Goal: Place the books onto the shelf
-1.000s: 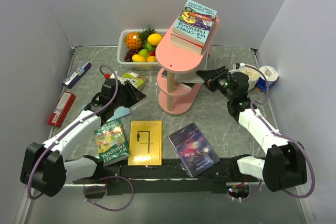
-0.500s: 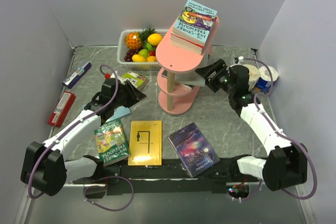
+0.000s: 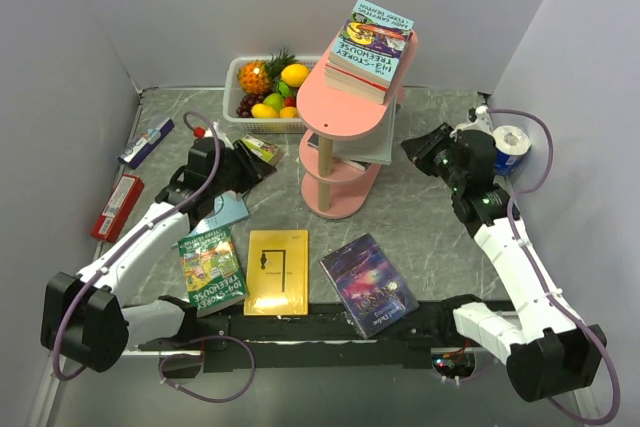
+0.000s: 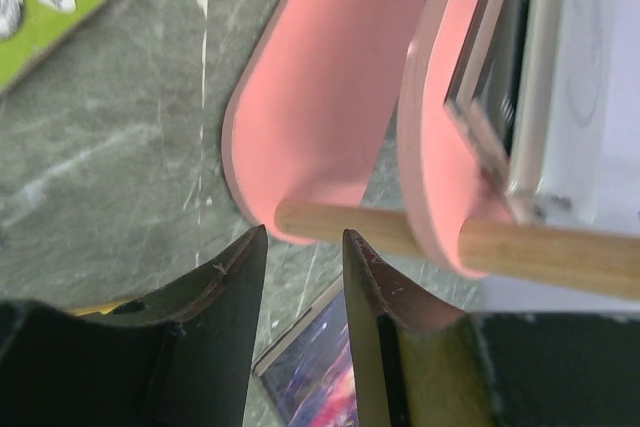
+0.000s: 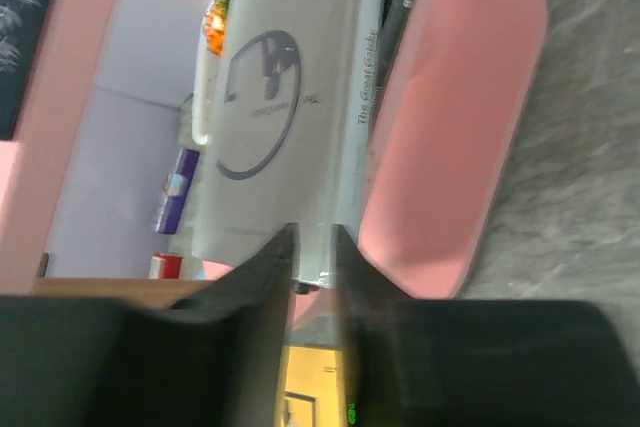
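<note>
While a stack of Treehouse books (image 3: 370, 47) already sits on the top tier of the pink shelf (image 3: 335, 112), we find the right gripper (image 5: 314, 242) to the right of the shelf, clear of the grey book (image 5: 290, 97), which lies on the middle tier. Its jaws are narrow, and they do not pinch the book. The left gripper (image 4: 303, 239) faces a wooden post (image 4: 330, 222), jaws part-open and empty. We judge the grey book's placing to be in hand. Still to come are the green Treehouse book (image 3: 212, 269), yellow book (image 3: 277, 272) and purple galaxy book (image 3: 368, 284) on the table (image 3: 440, 237).

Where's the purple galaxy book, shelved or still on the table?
On the table: purple galaxy book lies flat at the near edge, apart from the shelf.
</note>
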Tool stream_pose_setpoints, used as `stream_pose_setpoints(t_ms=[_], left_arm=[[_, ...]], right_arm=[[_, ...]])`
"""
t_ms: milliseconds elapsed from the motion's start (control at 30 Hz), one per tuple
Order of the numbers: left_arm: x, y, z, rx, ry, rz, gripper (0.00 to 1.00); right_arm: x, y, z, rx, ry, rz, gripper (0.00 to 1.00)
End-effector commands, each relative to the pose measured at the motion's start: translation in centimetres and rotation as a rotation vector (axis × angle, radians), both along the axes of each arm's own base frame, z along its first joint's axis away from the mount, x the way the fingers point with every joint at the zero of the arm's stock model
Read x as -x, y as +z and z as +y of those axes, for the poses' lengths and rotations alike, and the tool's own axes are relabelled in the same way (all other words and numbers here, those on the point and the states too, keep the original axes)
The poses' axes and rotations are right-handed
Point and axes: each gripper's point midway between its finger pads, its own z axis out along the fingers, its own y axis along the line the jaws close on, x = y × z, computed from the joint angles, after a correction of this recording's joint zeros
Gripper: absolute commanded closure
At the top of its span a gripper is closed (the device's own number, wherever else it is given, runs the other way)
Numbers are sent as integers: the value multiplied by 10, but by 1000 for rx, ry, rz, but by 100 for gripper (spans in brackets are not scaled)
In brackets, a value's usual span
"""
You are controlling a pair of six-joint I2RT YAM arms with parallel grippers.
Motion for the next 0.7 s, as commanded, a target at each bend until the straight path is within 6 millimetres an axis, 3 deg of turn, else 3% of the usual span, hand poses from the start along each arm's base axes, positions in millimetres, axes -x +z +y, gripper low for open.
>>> stream_pose_setpoints(t_ms=[0, 67, 100, 167, 200, 233, 300, 433, 467, 500, 667], left_arm=[[-35, 52, 5, 42, 54, -108, 58], [-47, 56, 2, 63, 50, -98, 59], [-55, 73, -2, 80, 44, -133, 59], [-69, 78, -11, 94, 25, -141, 59], [-78, 95, -14, 108, 20, -173, 59], [-88, 87, -19, 107, 12, -147, 59], [-97, 101, -31, 134, -42, -168, 59], [-114, 99, -53, 188, -128, -164, 60], [-118, 87, -58, 197, -141, -132, 60], [-124, 97, -62, 215, -157, -165, 60], [-136, 81, -78, 252, -219, -126, 60]], right_arm=[[-7, 0, -5, 58, -9, 12, 91], [-13, -2, -6, 66, -15, 27, 99], [-13, -5, -7, 70, -21, 45, 100], [-17, -7, -7, 70, -29, 50, 100], [-18, -9, -8, 72, -35, 59, 100], [-20, -10, -7, 72, -36, 64, 100], [-21, -10, -6, 64, -28, 62, 100], [-25, -13, -1, 54, -10, 67, 100], [-25, -14, 1, 53, -4, 69, 100], [-26, -14, 2, 52, -1, 69, 100], [-28, -18, 8, 50, 28, 86, 100]])
